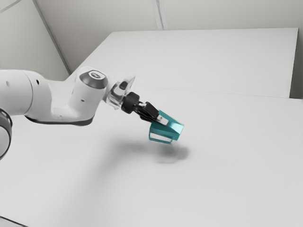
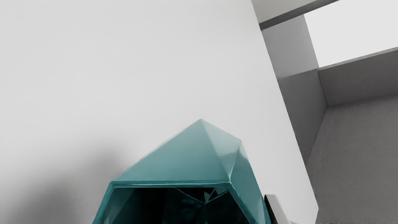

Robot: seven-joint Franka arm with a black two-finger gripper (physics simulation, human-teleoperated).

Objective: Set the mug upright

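Note:
The teal faceted mug (image 1: 173,129) hangs in the air above the table (image 1: 227,175), tilted, its loop handle on the underside and its far end pointing down toward the exterior view's right. My gripper (image 1: 161,120) reaches it from the upper left and is shut on its body. In the wrist view the mug (image 2: 174,158) has its dark opening facing my hand. One of the gripper's fingertips (image 2: 276,211) lies against the mug's outer side; the opposite one is hidden.
Below the mug, a soft shadow falls on the white tabletop. A raised white surface (image 1: 203,61) stands at the back. The table's edge (image 2: 287,115) runs past the mug in the wrist view, with grey walls and floor beyond.

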